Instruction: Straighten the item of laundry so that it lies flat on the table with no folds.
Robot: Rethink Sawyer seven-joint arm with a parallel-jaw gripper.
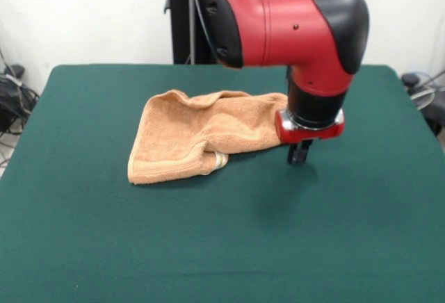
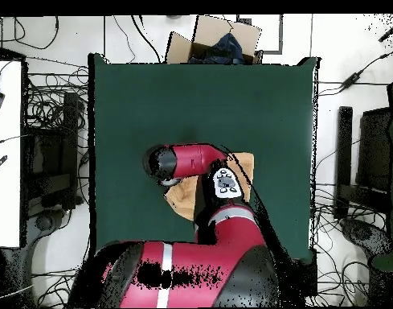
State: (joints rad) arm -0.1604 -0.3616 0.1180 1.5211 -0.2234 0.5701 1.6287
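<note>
The item of laundry (image 1: pixel 198 133), a peach-orange towel, lies rumpled on the green table (image 1: pixel 348 233), left of centre. Its upper edge is ridged, and its lower right corner is folded under near a pale tag. My gripper (image 1: pixel 300 153) hangs straight down from the red wrist at the towel's right end, close to the table surface. It does not hold the cloth. In the overhead view the arm covers most of the towel (image 2: pixel 182 199), and only its edges peek out on the table (image 2: pixel 151 96). The gripper itself is hidden there.
An open cardboard box (image 2: pixel 219 40) with dark contents sits just beyond the table's far edge in the overhead view. Cables lie on the floor on both sides. A white desk (image 2: pixel 5 153) stands to the left and black equipment (image 2: pixel 368 161) to the right.
</note>
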